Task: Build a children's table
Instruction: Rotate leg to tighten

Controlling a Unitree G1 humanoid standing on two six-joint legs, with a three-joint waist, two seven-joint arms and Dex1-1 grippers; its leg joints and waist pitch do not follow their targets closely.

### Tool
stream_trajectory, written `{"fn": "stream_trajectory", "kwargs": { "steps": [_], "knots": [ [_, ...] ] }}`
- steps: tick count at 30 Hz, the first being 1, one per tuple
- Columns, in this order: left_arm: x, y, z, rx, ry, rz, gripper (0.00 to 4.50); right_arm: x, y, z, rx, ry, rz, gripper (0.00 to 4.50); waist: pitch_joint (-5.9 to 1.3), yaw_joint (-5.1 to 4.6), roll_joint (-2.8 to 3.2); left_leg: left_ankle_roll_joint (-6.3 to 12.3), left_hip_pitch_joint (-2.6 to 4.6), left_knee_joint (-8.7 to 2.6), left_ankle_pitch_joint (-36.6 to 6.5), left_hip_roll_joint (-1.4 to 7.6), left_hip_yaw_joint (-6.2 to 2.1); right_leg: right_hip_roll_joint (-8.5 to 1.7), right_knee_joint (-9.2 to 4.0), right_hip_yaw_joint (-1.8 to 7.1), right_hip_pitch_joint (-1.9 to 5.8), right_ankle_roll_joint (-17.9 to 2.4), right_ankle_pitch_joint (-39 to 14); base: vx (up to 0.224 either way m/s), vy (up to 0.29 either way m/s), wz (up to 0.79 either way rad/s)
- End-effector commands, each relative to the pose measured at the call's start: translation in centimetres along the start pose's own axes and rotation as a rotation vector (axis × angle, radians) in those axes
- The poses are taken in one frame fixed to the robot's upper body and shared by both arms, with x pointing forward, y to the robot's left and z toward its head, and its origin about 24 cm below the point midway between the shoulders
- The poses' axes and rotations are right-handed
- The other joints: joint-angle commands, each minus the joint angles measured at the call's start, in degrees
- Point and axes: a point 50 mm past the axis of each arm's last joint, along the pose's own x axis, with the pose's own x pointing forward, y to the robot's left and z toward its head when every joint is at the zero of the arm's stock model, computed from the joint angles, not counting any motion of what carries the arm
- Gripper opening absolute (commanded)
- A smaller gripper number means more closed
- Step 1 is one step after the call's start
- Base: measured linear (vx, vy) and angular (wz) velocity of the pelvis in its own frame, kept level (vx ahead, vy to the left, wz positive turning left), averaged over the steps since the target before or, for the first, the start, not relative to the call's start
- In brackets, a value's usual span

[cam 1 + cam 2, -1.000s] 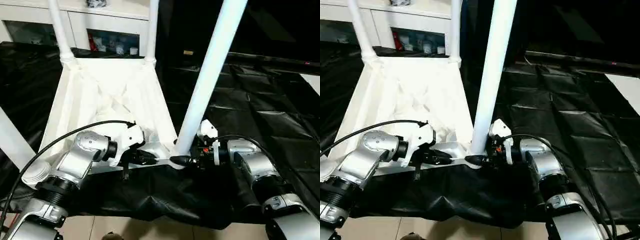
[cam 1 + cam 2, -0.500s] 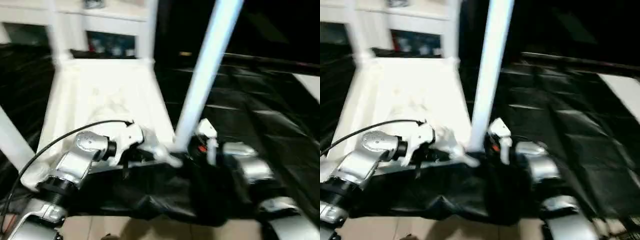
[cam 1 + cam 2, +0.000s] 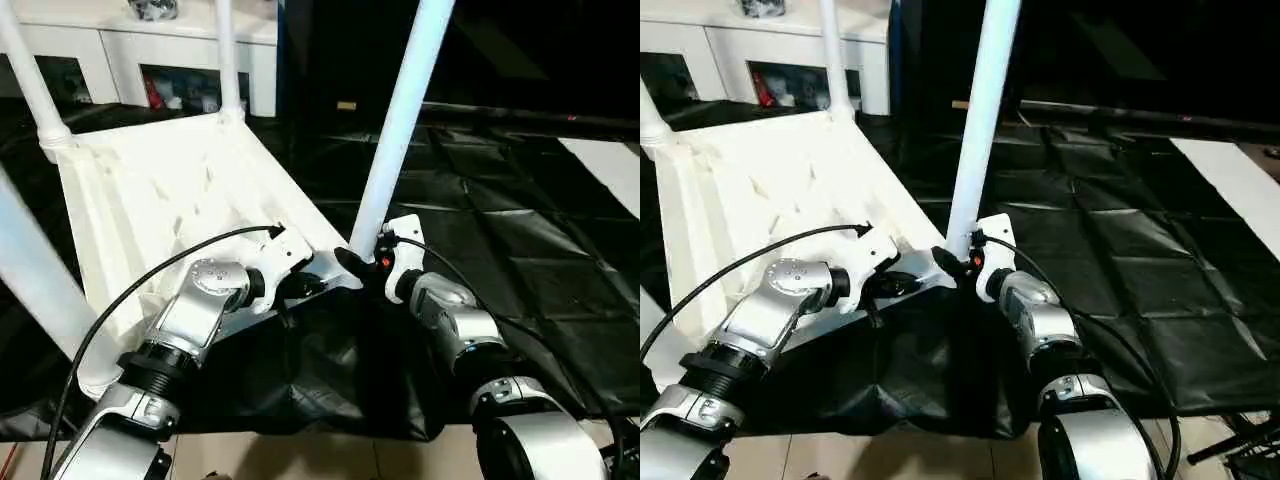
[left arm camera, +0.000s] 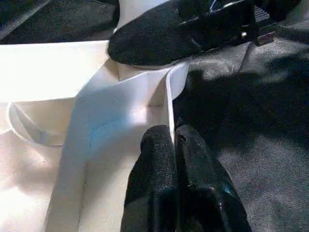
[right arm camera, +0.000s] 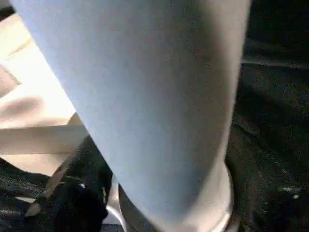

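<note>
The white children's table top lies upside down and tilted on black sheeting, ribbed underside up. Legs stand in its corner sockets: two far ones, one at the near left, and the near-right leg. My left gripper is shut on the thin near rim beside that corner, with both black fingers pinching the wall. My right gripper is at the base of the near-right leg, with one black finger lying across the socket, seemingly clamped on the leg.
A white cabinet with glass doors stands behind the table. Black sheeting covers the floor to the right, with a pale patch at its far edge. Bare floor shows in front. A black cable loops over my left forearm.
The table top has swung round, so its near rim now runs diagonally and the near-right corner sits further forward. Both grippers moved with it. The camera has shifted too.
</note>
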Motion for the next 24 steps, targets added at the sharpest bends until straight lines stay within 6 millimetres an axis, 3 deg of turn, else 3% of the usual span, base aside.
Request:
{"fn": "stream_trajectory", "kwargs": {
  "steps": [1,5,8,14,15,21,24],
  "knots": [
    [1.1,-1.9,3.0,0.096,-0.138,-0.132,0.00,0.8,2.3,-1.3,0.018,0.067,0.160,3.61,-3.11,0.38,0.39,0.24,0.15,-3.79,-18.41,0.28,0.45,-2.20,-4.65,2.04,2.13,-9.83,-16.26,0.000,0.000,0.00],
    [0.4,-1.7,2.4,0.092,-0.123,-0.168,0.00,-0.2,1.6,-1.2,-0.052,0.104,0.226,3.94,-3.26,0.83,0.64,1.04,0.19,-3.68,-15.23,0.28,0.61,-2.23,-4.27,2.05,2.51,-10.79,-12.85,0.000,0.000,0.00],
    [0.0,-1.7,2.2,0.098,-0.120,-0.187,0.00,-0.8,1.1,-1.1,-0.088,0.122,0.260,3.94,-3.24,1.03,0.67,1.08,0.20,-3.67,-14.54,0.37,0.67,-2.17,-4.05,2.08,2.57,-11.34,-10.90,0.000,0.000,0.00],
    [-1.4,-1.5,1.6,0.120,-0.106,-0.280,0.00,-4.1,-0.2,-1.2,-0.194,0.218,0.505,3.94,-3.27,2.07,0.71,1.94,0.67,-3.41,-14.50,0.45,0.93,-2.01,-3.90,2.15,2.50,-12.27,-8.59,0.000,0.000,0.00],
    [-1.6,-1.5,1.4,0.120,-0.096,-0.297,0.00,-4.4,-0.4,-1.2,-0.204,0.229,0.525,3.94,-3.21,2.06,0.61,2.12,0.44,-3.45,-14.32,0.42,0.92,-2.00,-3.78,2.15,2.60,-12.54,-8.41,0.000,0.000,0.00],
    [-2.3,-1.6,0.9,0.118,-0.080,-0.351,0.00,-5.2,-0.7,-1.0,-0.220,0.244,0.577,3.79,-3.06,2.36,0.58,0.94,0.46,-3.61,-16.61,0.50,0.79,-2.25,-4.18,2.16,2.46,-11.58,-13.23,0.000,0.000,0.00],
    [-2.5,-1.7,0.7,0.118,-0.074,-0.374,0.00,-5.4,-0.6,-1.0,-0.217,0.260,0.615,3.66,-3.14,2.46,0.59,1.09,0.39,-3.60,-15.95,0.53,0.75,-2.22,-4.07,2.11,2.56,-11.67,-12.46,0.000,0.000,0.00]
  ]
}}
